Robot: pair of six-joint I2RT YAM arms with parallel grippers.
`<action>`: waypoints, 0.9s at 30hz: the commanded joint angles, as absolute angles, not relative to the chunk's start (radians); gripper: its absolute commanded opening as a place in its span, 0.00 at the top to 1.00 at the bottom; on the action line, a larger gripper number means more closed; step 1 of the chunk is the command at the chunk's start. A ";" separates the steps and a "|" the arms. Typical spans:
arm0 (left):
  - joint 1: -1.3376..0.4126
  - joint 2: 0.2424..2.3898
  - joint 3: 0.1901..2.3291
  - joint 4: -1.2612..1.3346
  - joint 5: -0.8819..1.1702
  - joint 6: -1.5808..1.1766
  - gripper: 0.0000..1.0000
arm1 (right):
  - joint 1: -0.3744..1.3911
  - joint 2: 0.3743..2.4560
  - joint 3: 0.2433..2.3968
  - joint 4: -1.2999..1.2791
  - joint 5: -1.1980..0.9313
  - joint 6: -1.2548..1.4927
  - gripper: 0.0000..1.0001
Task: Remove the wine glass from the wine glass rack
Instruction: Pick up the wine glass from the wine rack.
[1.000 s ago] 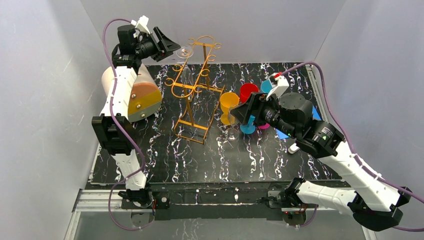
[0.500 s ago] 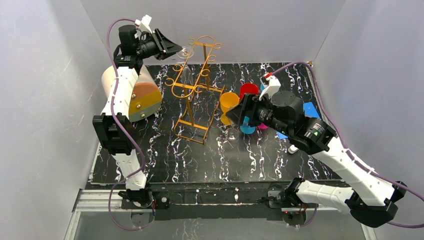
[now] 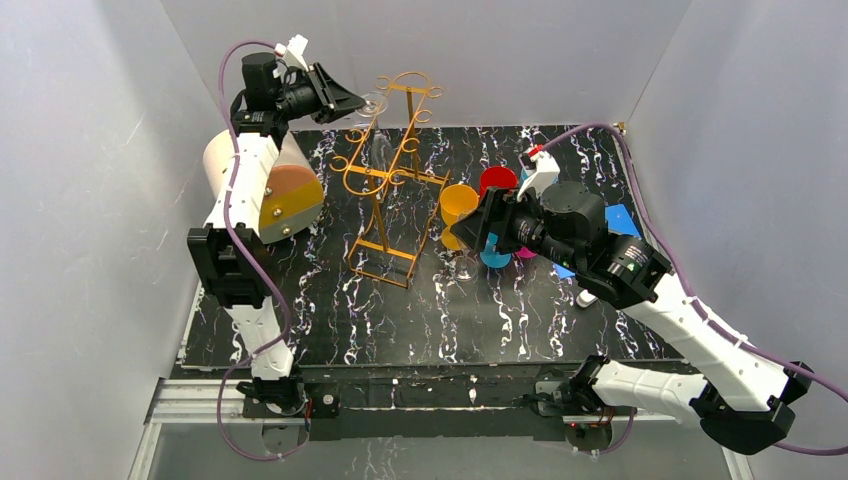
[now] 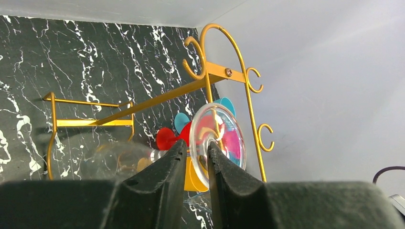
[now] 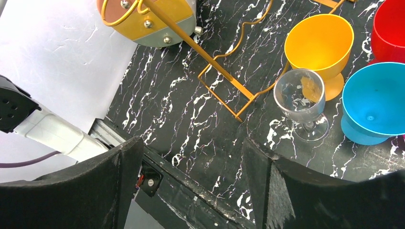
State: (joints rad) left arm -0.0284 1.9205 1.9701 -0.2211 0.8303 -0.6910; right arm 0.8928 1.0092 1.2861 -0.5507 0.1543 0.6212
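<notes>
- A cream-and-orange round box (image 3: 270, 188) lies on its side at the left of the black marbled table (image 5: 191, 112), near the left arm.
- The left gripper (image 4: 196, 143) is held high at the back left, level with the top of the rack (image 4: 220, 71).
- Its jaws are drawn nearly together with only a thin gap between them. They are closing on the near edge of the wine glass's round foot.
- The wine glass hangs upside down from the upper rail of the rack, on its left side. The foot is at the top beside the curled ends and the bowl hangs below it inside the frame.
- The rack stands upright left of the middle of the table, its rectangular wire base flat on the top.
- Just right of the rack base, a yellow cup (image 5: 317, 45) stands upright. A second clear glass (image 5: 300, 98) stands upright in front of it, with its foot on the table.
- A red cup (image 5: 389, 28) stands behind and to the right of the yellow one. A blue cup (image 5: 375, 98) stands just beside the second clear glass.
- The right gripper (image 5: 191, 152) hovers above this group of cups. Its jaws are spread wide with nothing between them, and it points toward the rack base.
</notes>
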 commanded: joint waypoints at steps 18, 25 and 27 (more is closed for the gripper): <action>-0.029 1.862 1.839 0.042 0.812 -0.947 1.00 | 0.896 0.939 1.285 -0.503 0.323 0.605 0.16; -0.020 1.819 1.764 0.263 0.801 -1.108 1.00 | 0.895 0.886 1.293 -0.483 0.428 0.627 0.17; -0.015 1.821 1.768 0.250 0.802 -1.107 1.00 | 0.896 0.862 1.268 -0.471 0.461 0.636 0.17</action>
